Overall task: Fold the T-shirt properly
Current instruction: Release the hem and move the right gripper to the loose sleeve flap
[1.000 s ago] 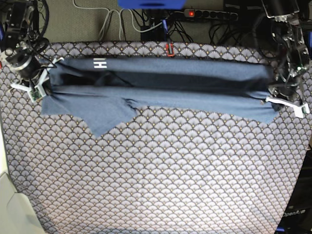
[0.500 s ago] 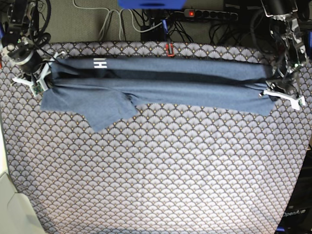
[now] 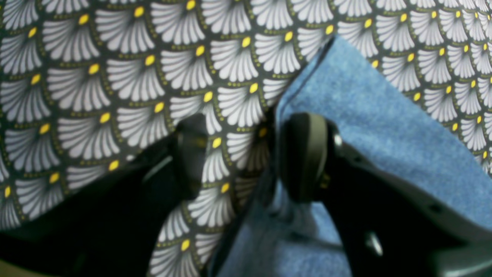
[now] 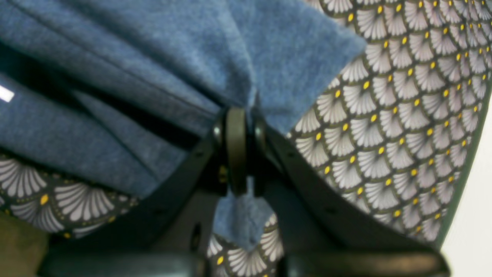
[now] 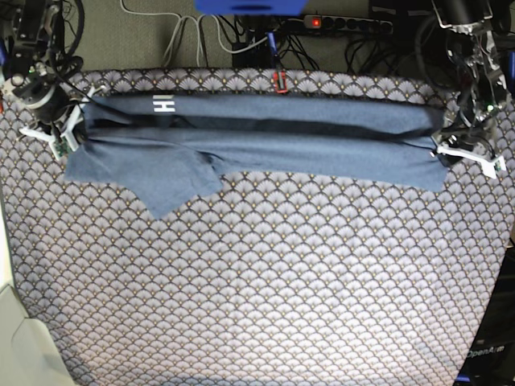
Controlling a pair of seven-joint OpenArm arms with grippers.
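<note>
My left claw [image 3: 246, 154] stands apart — one pad on the scallop tablecloth [image 3: 115, 77], the other over the T-shirt [image 3: 384, 127] edge, gripping nothing. My right claw [image 4: 238, 150] is pressed together on a bunch of blue cloth, a tuft poking out below the pads. From the base view the T-shirt [image 5: 265, 141] lies in a long folded band across the table's twelve o'clock side — a sleeve flap toward eight o'clock.
</note>
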